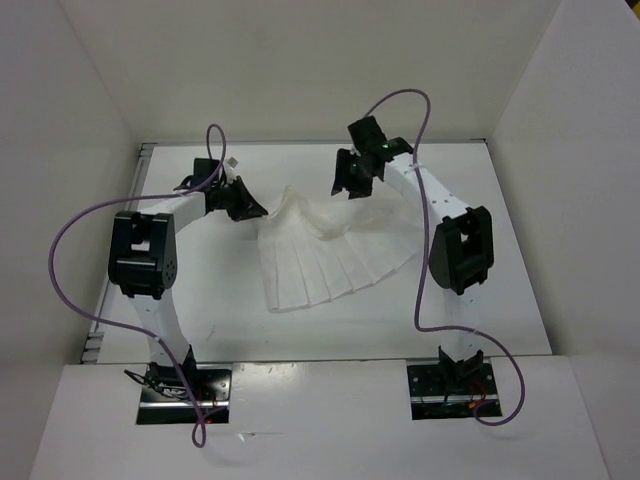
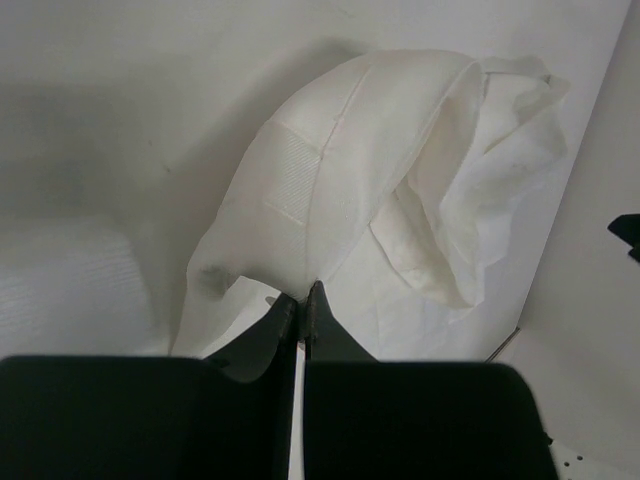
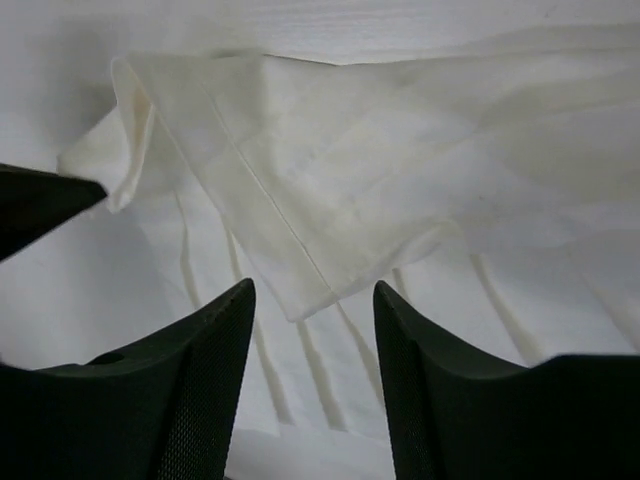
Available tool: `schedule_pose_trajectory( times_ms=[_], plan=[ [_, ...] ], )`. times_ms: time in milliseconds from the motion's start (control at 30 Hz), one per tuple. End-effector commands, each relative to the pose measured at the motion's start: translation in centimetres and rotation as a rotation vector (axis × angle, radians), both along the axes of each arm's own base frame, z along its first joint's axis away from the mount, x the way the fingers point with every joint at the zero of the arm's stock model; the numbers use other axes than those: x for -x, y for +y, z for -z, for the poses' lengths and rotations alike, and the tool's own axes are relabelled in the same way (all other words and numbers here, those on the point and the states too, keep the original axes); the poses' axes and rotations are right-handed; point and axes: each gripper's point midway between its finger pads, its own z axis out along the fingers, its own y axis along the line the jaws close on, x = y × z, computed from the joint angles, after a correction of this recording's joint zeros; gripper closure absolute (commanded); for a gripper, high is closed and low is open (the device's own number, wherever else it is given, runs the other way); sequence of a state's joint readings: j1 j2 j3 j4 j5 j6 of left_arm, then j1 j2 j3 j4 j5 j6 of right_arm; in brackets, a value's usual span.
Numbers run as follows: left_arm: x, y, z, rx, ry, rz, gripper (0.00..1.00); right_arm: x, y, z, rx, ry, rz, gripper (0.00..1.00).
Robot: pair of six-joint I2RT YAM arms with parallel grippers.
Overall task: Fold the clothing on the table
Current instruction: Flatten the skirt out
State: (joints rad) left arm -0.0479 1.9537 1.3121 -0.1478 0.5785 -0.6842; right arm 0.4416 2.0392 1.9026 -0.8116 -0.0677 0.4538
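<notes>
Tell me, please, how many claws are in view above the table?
2. The left claw is shut on the left edge of the clothing; the right claw hangs open above the clothing's far side, holding nothing. None seems hidden.

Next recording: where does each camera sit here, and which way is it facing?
Top: fixed above and behind, looking down at the table; left arm, right arm and bases show, clothing between them.
Left wrist: on the left arm, looking along the shut left jaws, which pinch the clothing.
Right wrist: on the right arm, looking down past the open right jaws, above the clothing.
Shared: all three see the clothing.
</notes>
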Motion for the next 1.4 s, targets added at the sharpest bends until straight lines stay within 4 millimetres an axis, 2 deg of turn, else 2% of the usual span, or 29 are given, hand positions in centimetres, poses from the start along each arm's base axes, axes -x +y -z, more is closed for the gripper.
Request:
schedule_pose_trajectory(
  times_ms=[0,33,67,100,133,167,200,267,533,600,733,833,900,1000,1067,1367],
  plan=[
    [1.3,-0.8,-2.2,0.007,-0.066,0.043,1.00,2.0,-0.3,-1.4,-0.259,0.188,0.111,0.44],
    [1.6,-0.8,-2.2,0.007,-0.064,0.044,1.00,2.5,0.6,-1.8,-0.338,0.229,0.145,0.45],
    [2.0,-1.3,-2.4,0.007,-0.067,0.056,1.00,3.7,0.4,-0.3,-0.390,0.306,0.169,0.47],
    [2.7,-1.3,-1.8,0.013,-0.047,0.062,1.00,4.8,1.3,-1.9,-0.497,0.348,0.148,0.47],
    [3.0,-1.8,-2.1,0.021,-0.059,0.077,1.00,5.3,1.9,-1.3,-0.567,0.397,0.197,0.50],
    [3.0,-2.3,-2.8,0.022,-0.081,0.088,1.00,5.3,1.9,-1.9,-0.601,0.409,0.214,0.50],
    [3.5,-2.4,-2.3,0.028,-0.065,0.094,1.00,5.4,2.0,-2.5,-0.628,0.431,0.243,0.50],
    [4.1,-3.4,-2.5,0.030,-0.073,0.119,1.00,5.5,2.2,-3.3,-0.652,0.444,0.262,0.50],
    [5.1,-4.6,-2.6,0.031,-0.073,0.150,1.00,5.6,2.6,-3.5,-0.705,0.530,0.357,0.50],
    [5.6,-4.9,-2.6,0.031,-0.071,0.159,1.00,5.8,2.2,-2.9,-0.676,0.543,0.388,0.50],
    [6.2,-4.9,-3.1,0.038,-0.078,0.165,1.00,6.5,1.1,-2.9,-0.654,0.550,0.448,0.50],
    [6.5,-4.9,-3.1,0.038,-0.078,0.165,1.00,7.3,0.0,-1.0,-0.613,0.586,0.510,0.50],
    [6.7,-4.8,-3.2,0.038,-0.080,0.165,1.00,7.6,-0.6,-0.5,-0.590,0.573,0.544,0.50],
    [7.0,-4.8,-3.2,0.038,-0.078,0.165,1.00,8.2,-1.5,1.7,-0.538,0.589,0.599,0.50],
    [7.1,-4.9,-3.7,0.046,-0.087,0.172,1.00,8.4,-1.7,2.2,-0.528,0.595,0.620,0.51],
    [7.5,-5.0,-3.5,0.060,-0.076,0.185,1.00,6.9,-3.0,4.7,-0.447,0.537,0.679,0.51]
  ],
)
